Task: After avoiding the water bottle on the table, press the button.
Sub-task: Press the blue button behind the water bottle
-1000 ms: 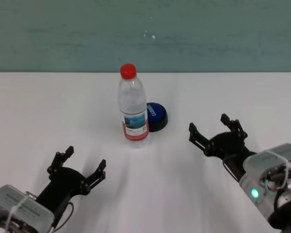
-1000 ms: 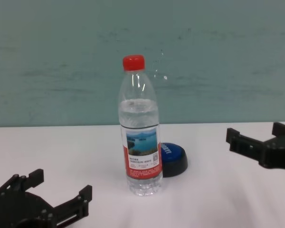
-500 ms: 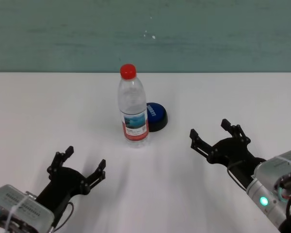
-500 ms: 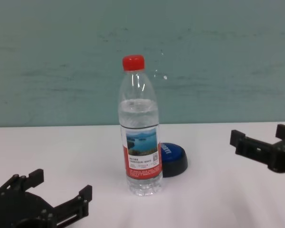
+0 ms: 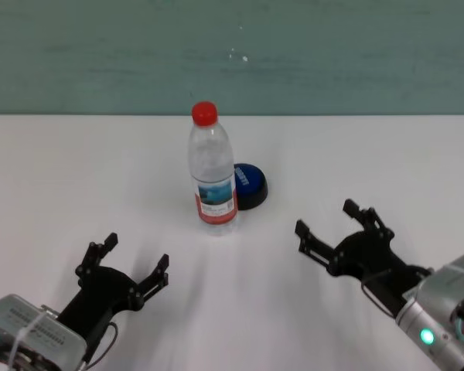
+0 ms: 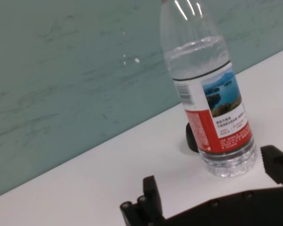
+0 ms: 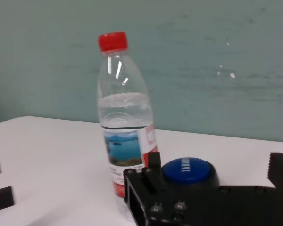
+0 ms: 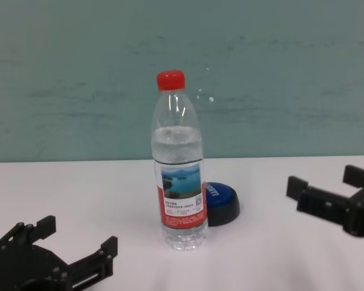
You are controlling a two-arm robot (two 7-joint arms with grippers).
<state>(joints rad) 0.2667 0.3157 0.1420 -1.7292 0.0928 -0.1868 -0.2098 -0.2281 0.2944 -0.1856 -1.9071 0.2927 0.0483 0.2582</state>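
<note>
The water bottle [image 5: 213, 174] stands upright mid-table, clear with a red cap and a lake label; it also shows in the chest view [image 8: 181, 176]. The blue dome button [image 5: 249, 182] sits just behind it to the right, partly hidden by the bottle in the chest view [image 8: 221, 200]. My right gripper [image 5: 325, 218] is open and empty, well above the table [image 5: 77, 170], to the right of and nearer than the button, apart from both. In the right wrist view the button [image 7: 187, 169] lies between its fingers' line of sight. My left gripper [image 5: 135, 253] is open, parked near the front left.
A teal wall runs behind the table's far edge [image 5: 332, 116]. White tabletop lies between the right gripper and the button, and to the bottle's left.
My right gripper has drawn back toward me and slightly left, staying open. The left arm, bottle and button have not moved.
</note>
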